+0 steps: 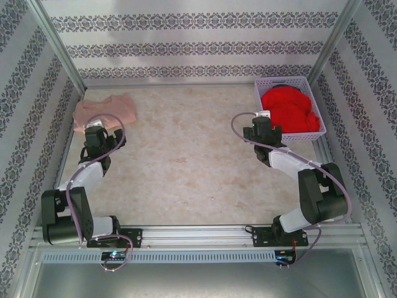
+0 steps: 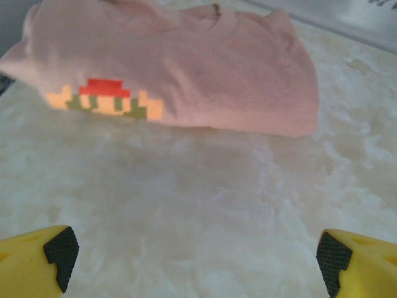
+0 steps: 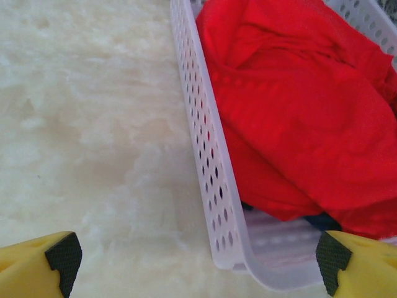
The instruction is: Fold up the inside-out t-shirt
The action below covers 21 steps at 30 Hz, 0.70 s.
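No text, label, brand or number is legible. Dusty salmon-pink cotton t-shirt (image 2: 205, 74), upper left: wordless red, green and yellow pixel-block print (image 2: 105, 102).

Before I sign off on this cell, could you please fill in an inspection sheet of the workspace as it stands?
Surface: pale marbled table.
Job's things: pink t-shirt folded at the far left corner, pixel print showing, untouched.
Clutter: pale basket at far right, holding a red garment.
Tools: left tool open, short of the shirt; right tool open beside the basket.
Cables: a purple cable loops along each arm.
Surroundings: patterned walls, metal frame.
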Available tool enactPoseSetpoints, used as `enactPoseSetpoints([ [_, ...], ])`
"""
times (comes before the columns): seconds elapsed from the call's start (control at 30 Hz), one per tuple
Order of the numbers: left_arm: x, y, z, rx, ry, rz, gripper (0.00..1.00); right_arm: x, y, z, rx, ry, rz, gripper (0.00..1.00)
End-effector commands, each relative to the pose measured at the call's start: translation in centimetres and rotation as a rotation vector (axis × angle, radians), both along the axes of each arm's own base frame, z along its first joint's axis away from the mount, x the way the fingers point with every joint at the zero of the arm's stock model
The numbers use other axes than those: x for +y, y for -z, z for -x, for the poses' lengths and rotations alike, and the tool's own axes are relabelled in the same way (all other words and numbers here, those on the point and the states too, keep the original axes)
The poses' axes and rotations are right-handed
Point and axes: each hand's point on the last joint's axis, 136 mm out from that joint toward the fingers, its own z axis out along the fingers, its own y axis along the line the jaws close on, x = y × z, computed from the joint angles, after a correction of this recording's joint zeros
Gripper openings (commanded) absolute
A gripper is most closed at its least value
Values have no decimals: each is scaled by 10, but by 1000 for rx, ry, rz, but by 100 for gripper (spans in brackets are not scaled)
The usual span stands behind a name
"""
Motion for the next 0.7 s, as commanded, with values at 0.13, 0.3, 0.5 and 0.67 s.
enactPoseSetpoints([
  [0.13, -12, -27, -27, -200, 97, -82, 100, -2, -44, -9, -228, -76, -86, 98],
  [0.3, -33, -12, -21, -103, 150, -112, 100, -11, -32, 9, -179, -73, -35, 98],
  [0.5, -51, 13, -15, -136, 184, -190, 100, -23, -7, 22, -236, -47, -73, 98],
  [0.67, -58, 31, -17, -149, 202, -217, 100, -24, -2, 26, -319, -78, -95, 98],
])
